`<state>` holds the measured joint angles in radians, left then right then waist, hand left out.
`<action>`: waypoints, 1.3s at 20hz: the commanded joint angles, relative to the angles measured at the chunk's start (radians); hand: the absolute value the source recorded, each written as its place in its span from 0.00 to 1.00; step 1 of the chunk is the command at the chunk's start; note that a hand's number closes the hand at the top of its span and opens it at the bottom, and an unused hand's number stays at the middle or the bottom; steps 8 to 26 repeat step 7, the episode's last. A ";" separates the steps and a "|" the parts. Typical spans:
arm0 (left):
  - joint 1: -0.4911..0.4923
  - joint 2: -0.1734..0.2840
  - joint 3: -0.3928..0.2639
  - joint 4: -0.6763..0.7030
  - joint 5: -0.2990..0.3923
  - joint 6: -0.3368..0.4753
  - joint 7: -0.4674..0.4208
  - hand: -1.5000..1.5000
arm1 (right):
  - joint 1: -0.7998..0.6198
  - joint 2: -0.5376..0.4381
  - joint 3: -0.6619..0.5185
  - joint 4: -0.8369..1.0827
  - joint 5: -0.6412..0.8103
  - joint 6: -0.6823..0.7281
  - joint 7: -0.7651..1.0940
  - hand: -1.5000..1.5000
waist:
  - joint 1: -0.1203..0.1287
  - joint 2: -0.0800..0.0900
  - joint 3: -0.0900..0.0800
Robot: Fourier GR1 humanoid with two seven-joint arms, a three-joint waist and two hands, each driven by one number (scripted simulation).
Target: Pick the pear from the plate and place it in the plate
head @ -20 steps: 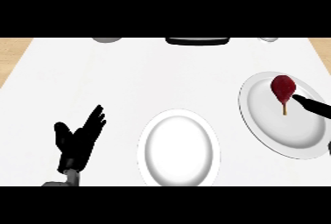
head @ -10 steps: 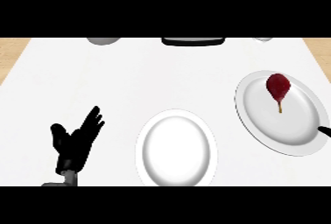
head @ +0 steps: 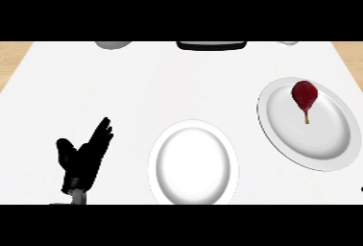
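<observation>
Pear (head: pixel 305 94) on right plate (head: pixel 326 149); left hand (head: pixel 85 156) fingers straight, holding nothing. Watch 1 risk: round pear rolling under your grasp.

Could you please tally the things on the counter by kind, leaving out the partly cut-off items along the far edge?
Plates: 2, the centre plate and the right plate
Pears: 1, the red pear lying on the right plate
Total: 3
</observation>
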<state>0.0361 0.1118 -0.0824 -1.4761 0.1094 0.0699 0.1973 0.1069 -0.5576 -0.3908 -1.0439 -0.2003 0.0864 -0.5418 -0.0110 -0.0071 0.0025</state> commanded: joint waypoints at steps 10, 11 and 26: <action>0.007 -0.021 -0.001 0.056 -0.022 -0.024 -0.004 0.50 | 0.191 0.076 -0.026 -0.211 0.051 -0.001 0.036 0.00 | 0.007 0.007 -0.003; 0.007 -0.021 -0.001 0.056 -0.022 -0.024 -0.004 0.50 | 0.191 0.076 -0.026 -0.211 0.051 -0.001 0.036 0.00 | 0.007 0.007 -0.003; 0.007 -0.021 -0.001 0.056 -0.022 -0.024 -0.004 0.50 | 0.191 0.076 -0.026 -0.211 0.051 -0.001 0.036 0.00 | 0.007 0.007 -0.003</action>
